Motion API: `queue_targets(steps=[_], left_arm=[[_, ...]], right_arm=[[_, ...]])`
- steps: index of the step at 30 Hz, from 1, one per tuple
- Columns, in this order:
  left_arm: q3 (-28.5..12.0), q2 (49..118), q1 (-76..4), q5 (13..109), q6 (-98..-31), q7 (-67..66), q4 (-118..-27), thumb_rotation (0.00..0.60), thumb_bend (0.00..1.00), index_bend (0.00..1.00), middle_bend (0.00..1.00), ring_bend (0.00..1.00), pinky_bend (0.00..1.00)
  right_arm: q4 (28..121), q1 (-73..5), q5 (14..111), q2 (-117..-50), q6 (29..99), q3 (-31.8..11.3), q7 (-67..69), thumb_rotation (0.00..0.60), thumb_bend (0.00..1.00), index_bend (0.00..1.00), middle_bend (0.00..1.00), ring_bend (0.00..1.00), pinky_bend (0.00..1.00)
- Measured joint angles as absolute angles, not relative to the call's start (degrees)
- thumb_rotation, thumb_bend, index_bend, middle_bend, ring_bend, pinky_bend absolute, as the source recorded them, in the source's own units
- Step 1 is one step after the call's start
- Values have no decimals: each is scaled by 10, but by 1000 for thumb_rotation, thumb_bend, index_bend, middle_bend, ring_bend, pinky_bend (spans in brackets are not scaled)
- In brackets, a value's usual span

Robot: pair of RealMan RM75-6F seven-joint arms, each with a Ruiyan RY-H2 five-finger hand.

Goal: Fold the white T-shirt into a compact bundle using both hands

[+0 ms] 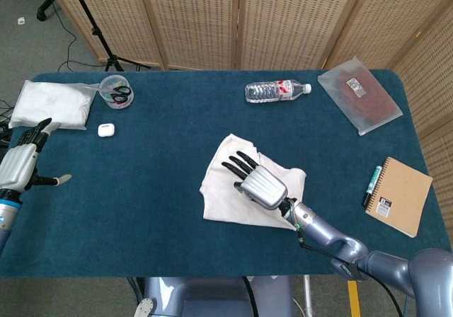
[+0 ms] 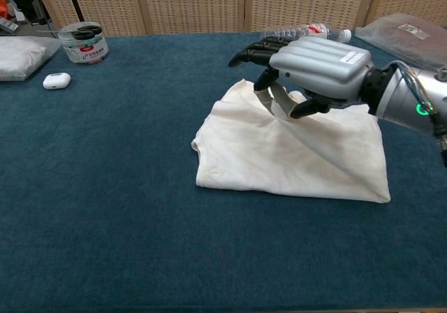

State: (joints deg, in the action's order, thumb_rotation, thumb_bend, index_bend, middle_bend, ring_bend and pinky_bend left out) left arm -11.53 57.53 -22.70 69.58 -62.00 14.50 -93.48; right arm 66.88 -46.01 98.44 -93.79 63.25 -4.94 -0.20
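The white T-shirt (image 1: 226, 193) (image 2: 279, 152) lies on the blue table, right of centre, with its right part doubled over toward the left. My right hand (image 1: 258, 182) (image 2: 314, 65) hovers over the shirt's upper middle, fingers pointing far-left. It pinches a raised flap of the cloth between the thumb and the fingers above it. My left hand (image 1: 21, 165) stays at the table's far left edge with fingers apart and nothing in it; only the head view shows it.
A water bottle (image 1: 276, 90) lies at the back centre, with a bagged brown item (image 1: 359, 94) at the back right. A notebook (image 1: 398, 195) and marker (image 1: 370, 185) sit at the right edge. A jar (image 1: 115, 91), an earbud case (image 1: 106, 129) and a white bundle (image 1: 53, 103) are at the back left.
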Motion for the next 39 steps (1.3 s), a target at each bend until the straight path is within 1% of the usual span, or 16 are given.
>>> queue_targets(steps=[7,13,20,27,39], left_arm=[[-115,576,-229,694,-616,147,-933,600,0,0,0,0,0],[-115,576,-230,694,-614,147,-932,600,0,0,0,0,0],[-114,576,-230,695,-613,150,-932,600,0,0,0,0,0],[-115,575,-231,694,-610,154,-930,600,0,0,0,0,0],[-115,577,-234,688,-601,153,-924,600,0,0,0,0,0]], right_arm=[[680,-472,955,-969,622,-69,-42,600,907,710,105,0,0],[674,-476,942,-1009,618,-73,-73,600,925,712,105,0,0],[623,-481,941,-1061,611,-58,-89,600,930,712,105,0,0],[561,-493,940,-1112,602,-53,-78,600,930,712,105,0,0],[491,-524,937,-1166,595,-65,-50,600,928,713,103,0,0]])
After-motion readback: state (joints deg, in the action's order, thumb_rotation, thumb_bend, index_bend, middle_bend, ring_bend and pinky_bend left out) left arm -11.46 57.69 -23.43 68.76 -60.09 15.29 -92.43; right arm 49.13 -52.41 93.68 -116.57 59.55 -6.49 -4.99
